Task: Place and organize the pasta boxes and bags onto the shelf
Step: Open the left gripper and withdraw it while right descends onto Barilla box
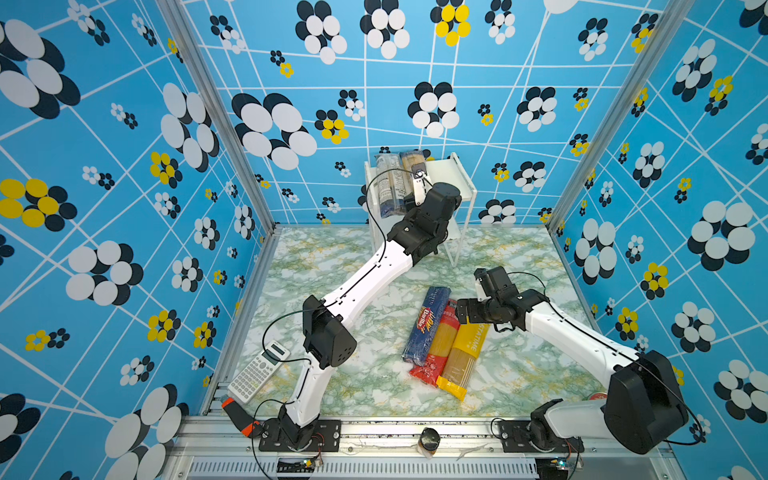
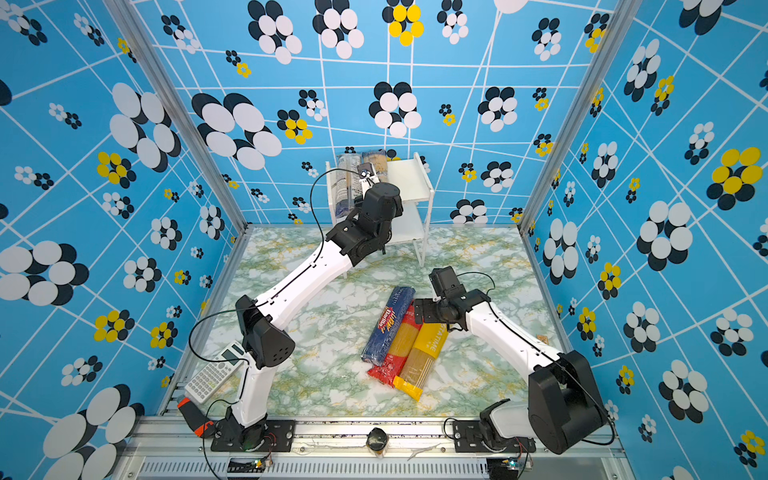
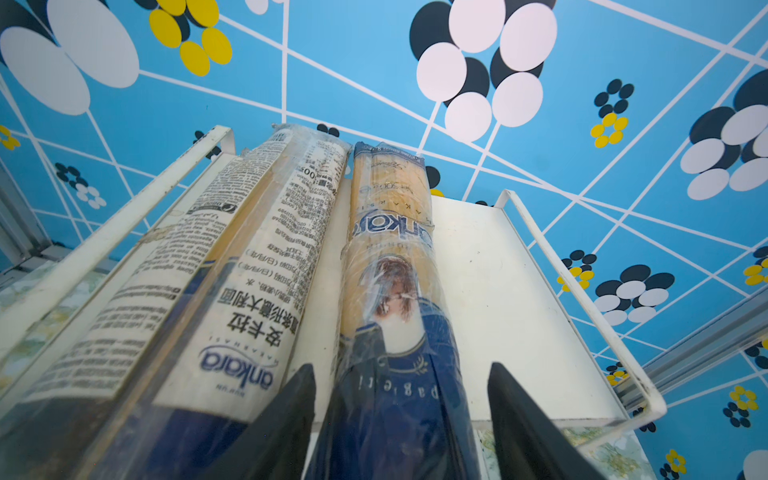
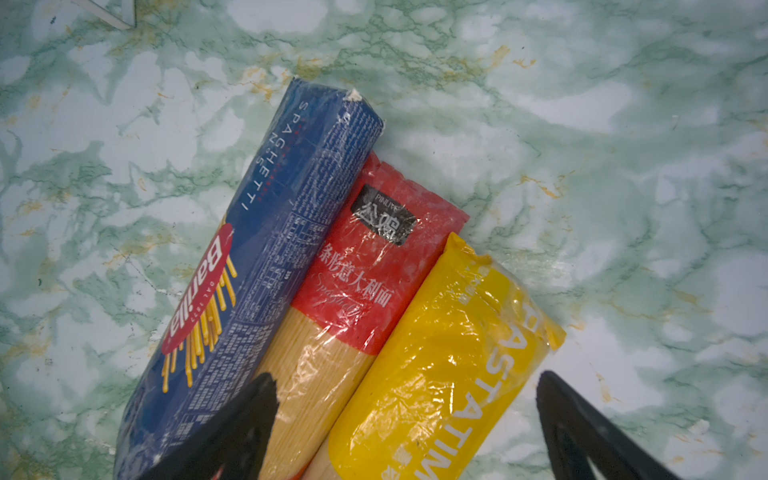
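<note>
Two pasta bags, a label-covered bag point(image 3: 257, 257) and a blue-ended bag point(image 3: 390, 266), lie side by side along one edge of the shelf's point(image 3: 498, 270) top board, leaving bare board for more. The left jaws stand apart astride the blue-ended bag, clear of it, so it looks set down. On the tabletop point(image 1: 353, 386) the Barilla pack point(image 1: 426, 328), red-ended bag point(image 1: 436, 353) and yellow-ended bag point(image 1: 463, 353) lie touching; the right jaws hang wide apart over the yellow-ended one, probably the next pick
</note>
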Robot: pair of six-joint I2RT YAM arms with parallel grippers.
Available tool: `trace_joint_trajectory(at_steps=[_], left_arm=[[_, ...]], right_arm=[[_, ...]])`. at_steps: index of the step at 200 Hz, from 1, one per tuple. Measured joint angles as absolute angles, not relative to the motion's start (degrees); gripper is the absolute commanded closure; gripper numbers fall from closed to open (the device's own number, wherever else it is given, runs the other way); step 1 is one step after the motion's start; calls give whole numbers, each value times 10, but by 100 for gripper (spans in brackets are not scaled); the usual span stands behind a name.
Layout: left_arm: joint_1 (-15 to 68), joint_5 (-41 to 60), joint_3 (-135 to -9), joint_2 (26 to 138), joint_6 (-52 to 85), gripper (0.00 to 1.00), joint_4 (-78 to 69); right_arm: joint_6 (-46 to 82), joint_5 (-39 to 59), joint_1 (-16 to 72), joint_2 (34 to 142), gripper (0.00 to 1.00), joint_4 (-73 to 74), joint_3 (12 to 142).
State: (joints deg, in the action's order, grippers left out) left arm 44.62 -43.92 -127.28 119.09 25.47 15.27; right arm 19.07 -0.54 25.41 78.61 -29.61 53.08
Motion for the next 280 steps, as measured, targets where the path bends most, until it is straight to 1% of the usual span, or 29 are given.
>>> trace_joint_trajectory(at_steps=[29, 54, 81, 100, 113, 149, 176, 200, 238, 280], left_arm=[[469, -438, -1109, 1110, 167, 17, -14], [505, -444, -1083, 1089, 80, 9, -110], [528, -439, -1043, 1046, 16, 3, -141], [528, -416, -974, 992, -2, 0, -152], [525, -387, -916, 947, -4, 1, -152], [507, -293, -760, 833, 26, 1, -130], [486, -242, -631, 760, 71, 1, -118], [472, -205, -535, 720, 111, 1, -107], [458, -173, -416, 664, 179, 1, -84], [435, -169, -317, 583, 248, 1, -70]], right_arm=[[189, -4, 254, 786, 1, -296, 531], [189, 2, 254, 785, 1, -296, 531], [189, 6, 254, 784, 1, -296, 537], [191, 8, 254, 785, 1, -296, 538], [194, 11, 254, 786, 1, -295, 538], [210, 10, 263, 793, 1, -289, 537], [221, -8, 297, 812, 1, -275, 537], [230, -17, 334, 843, 1, -263, 538], [241, -23, 374, 913, 1, -262, 578], [245, -22, 394, 973, 1, -261, 635]])
